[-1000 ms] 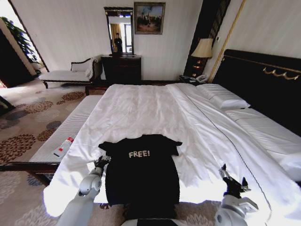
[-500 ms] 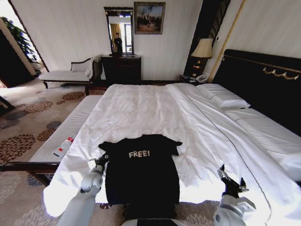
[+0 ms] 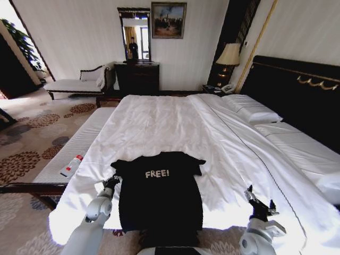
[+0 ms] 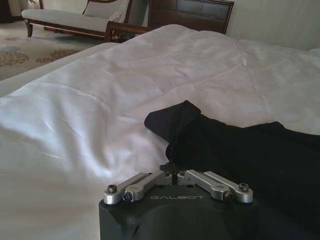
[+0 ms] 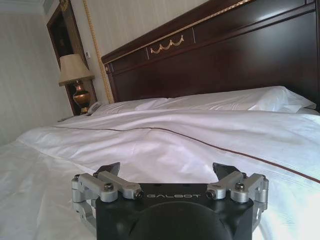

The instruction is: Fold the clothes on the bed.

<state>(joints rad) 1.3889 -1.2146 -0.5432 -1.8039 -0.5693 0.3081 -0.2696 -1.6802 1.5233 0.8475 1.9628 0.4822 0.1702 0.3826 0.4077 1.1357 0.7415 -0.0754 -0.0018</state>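
While the bed (image 3: 175, 122) stretches wide under white sheets, the T-shirt (image 3: 159, 191) lies flat near its foot edge, chest lettering up. Left gripper (image 3: 110, 182) sits at the shirt's left sleeve (image 4: 172, 120), fingers pressed together. Right gripper (image 3: 258, 201) hovers over bare sheet, well apart from the shirt, fingers spread.

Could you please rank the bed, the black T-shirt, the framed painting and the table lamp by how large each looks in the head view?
1. bed, by far the largest.
2. black T-shirt.
3. framed painting.
4. table lamp.

The painting and lamp stand far back by the wall, so they look small.
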